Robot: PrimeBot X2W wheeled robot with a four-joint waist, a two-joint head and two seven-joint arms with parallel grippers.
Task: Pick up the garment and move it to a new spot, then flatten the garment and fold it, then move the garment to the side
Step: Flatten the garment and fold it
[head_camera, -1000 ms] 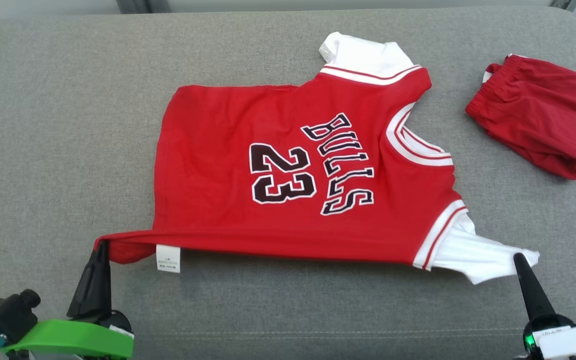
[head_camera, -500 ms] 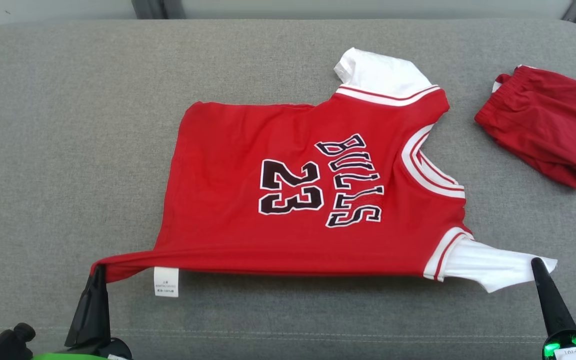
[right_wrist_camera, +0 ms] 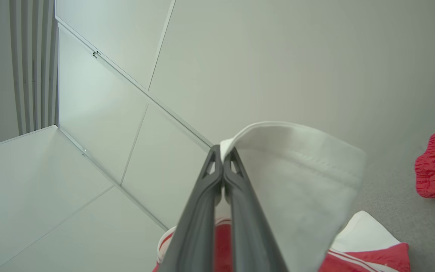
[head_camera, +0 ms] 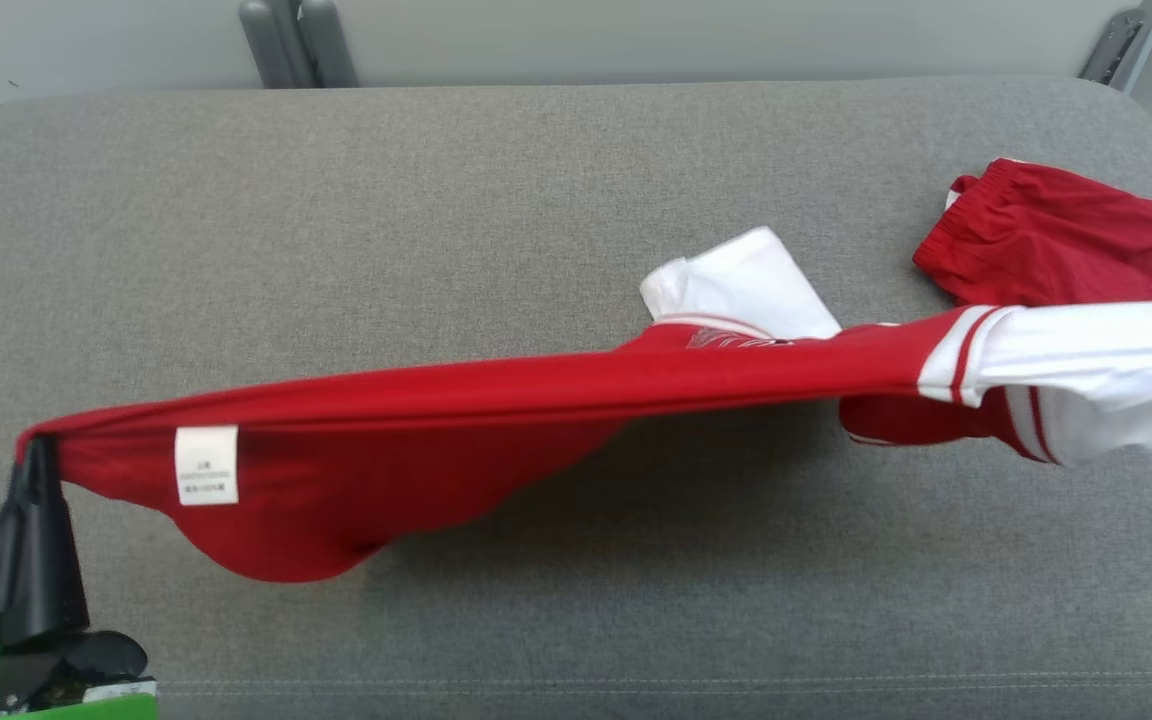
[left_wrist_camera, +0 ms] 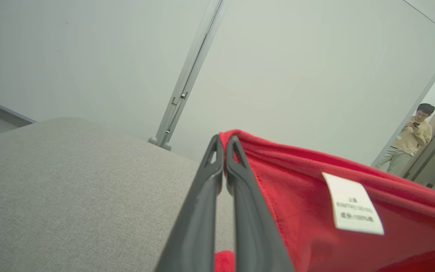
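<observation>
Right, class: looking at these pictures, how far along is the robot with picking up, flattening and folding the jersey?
Done: the pick-up; the jersey hangs stretched over the grey cushion. In hand: the move to a new spot; the left fingers clamp its red hem corner, the right fingers its white sleeve. Left: setting it down, flattening, folding, moving it aside.

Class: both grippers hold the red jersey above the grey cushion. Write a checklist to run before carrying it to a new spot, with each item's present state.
1. Left gripper shut on the hem of the jersey: ok.
2. Right gripper shut on near sleeve: ok.
3. Top edge taut between grippers: ok.
4. Jersey fully off cushion: cannot tell; far sleeve looks low.
5. Red shorts apart from jersey: cannot tell.
</observation>
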